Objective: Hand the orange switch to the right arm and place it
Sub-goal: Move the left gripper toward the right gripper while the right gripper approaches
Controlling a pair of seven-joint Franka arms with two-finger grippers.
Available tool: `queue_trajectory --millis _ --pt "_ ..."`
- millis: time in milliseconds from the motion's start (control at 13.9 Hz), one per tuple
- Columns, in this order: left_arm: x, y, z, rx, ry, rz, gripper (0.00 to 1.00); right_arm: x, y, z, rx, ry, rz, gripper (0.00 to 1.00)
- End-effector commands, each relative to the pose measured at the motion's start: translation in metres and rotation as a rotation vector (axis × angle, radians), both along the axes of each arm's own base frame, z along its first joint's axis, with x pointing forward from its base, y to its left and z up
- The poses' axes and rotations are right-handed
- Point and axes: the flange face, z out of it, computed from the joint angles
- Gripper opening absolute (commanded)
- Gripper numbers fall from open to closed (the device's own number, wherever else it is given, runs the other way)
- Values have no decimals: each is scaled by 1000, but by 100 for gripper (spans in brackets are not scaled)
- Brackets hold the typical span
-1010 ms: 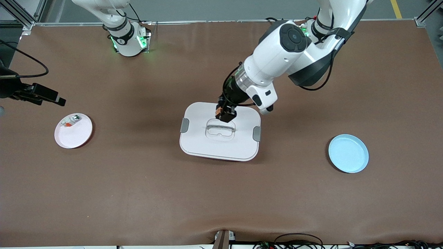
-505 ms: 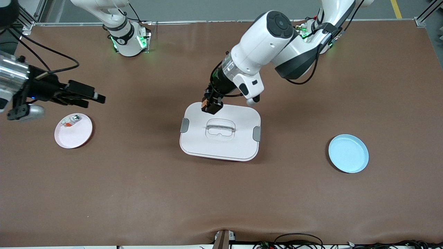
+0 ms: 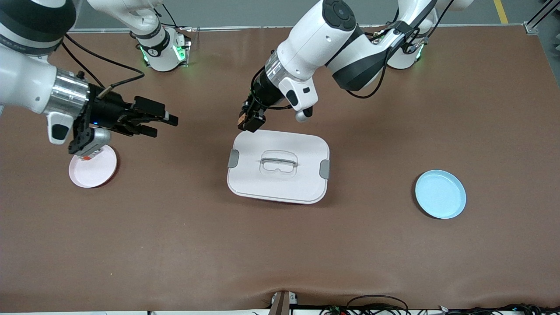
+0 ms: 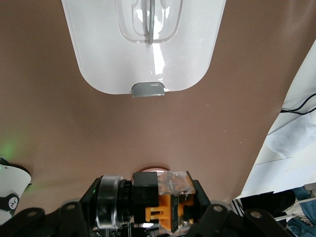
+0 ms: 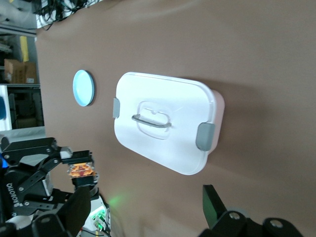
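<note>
The orange switch is a tiny black block with an orange section. My left gripper is shut on it, in the air over the edge of the white box lid that lies toward the robots' bases. In the left wrist view the orange switch sits between the jaws of the left gripper. My right gripper is open over bare table between the pink plate and the box, and it points toward the switch. The right wrist view shows the right gripper with nothing between its fingers, and the orange switch farther off.
The white box lid has a handle and grey latches. A blue plate lies toward the left arm's end of the table. The right wrist partly hides the pink plate, where a small red-orange bit shows.
The left gripper carried the switch from over the lid's middle to its edge, toward the right arm. The right arm swung in over the pink plate toward the box, gripper open.
</note>
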Motion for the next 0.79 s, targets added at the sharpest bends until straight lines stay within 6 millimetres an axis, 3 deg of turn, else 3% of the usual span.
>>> queue_trajectory --millis 0,361,721 --pt "3 -5 -1 -20 0 10 26 -6 14 -7 61 -10 10 100" --pt "6 -9 -4 -53 -20 24 26 -22 63 -23 72 -67 -1 100" --pt "8 -9 2 -83 -40 38 26 -27 79 -24 114 -62 1 100"
